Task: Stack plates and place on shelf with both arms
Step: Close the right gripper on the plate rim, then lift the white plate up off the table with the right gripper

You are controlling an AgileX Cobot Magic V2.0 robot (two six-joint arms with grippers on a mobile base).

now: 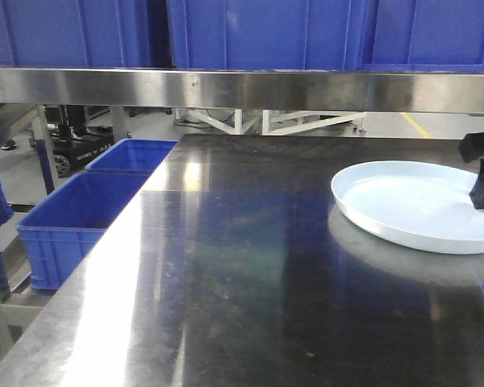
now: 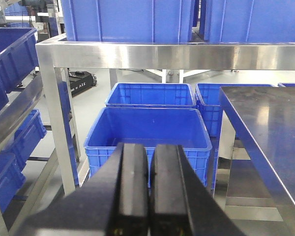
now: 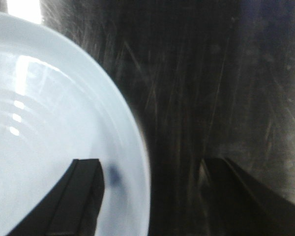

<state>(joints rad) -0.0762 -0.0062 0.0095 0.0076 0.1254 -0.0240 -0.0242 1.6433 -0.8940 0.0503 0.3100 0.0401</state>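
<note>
only one pale bluish-white, glossy, round shallow plate [image 1: 419,205] is seen; it is laid flat on the dark reflective steel tabletop [image 1: 250,274], toward the right side, below and in front of the brushed stainless-steel shelf [image 1: 226,87]. no second plate is shown, so no stack can be said to have been made, and nothing has been put on the shelf, where large blue plastic crates [image 1: 258,32] are carried. the right gripper [image 3: 150,164] is spread wide across the plate's rim: one black finger [image 3: 83,196] is placed over the plate's inside, the other is set outside it over the tabletop, and the rim is not yet pinched. whether the plate is touched cannot be told through the blur. the left gripper [image 2: 151,150] is pressed together with nothing between its pads, and is held off the table's left edge, facing the open blue floor crates [image 2: 147,132]. the task is judged to be at its start: the plate has to be grasped, stacked with any other, lifted by both arms and set on the shelf
</note>
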